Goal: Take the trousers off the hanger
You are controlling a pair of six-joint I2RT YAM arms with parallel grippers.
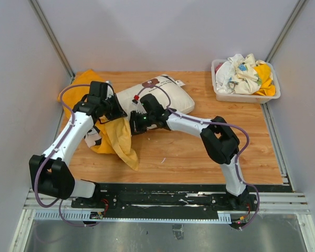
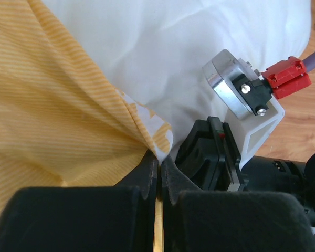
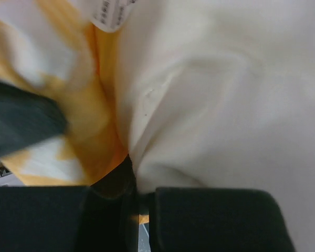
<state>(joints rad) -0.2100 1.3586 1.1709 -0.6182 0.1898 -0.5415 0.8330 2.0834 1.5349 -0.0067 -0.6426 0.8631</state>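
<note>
A cream pillow with a brown patch (image 1: 163, 94) lies at the back middle of the table, partly over a yellow cloth (image 1: 118, 139). No hanger shows in any view. My left gripper (image 1: 115, 108) is shut on the yellow-and-white edge of the yellow cloth (image 2: 68, 105), with the fold pinched between the pads (image 2: 147, 173). My right gripper (image 1: 137, 123) sits just right of it, shut on a fold of the cream pillow (image 3: 215, 105). The two grippers are almost touching; the right wrist's camera mount (image 2: 241, 94) shows in the upper right of the left wrist view.
A clear plastic bin (image 1: 220, 96) with white and yellow clothes stands at the back right. Grey walls close in the left, back and right sides. The wooden table (image 1: 199, 163) runs to a black rail at the near edge.
</note>
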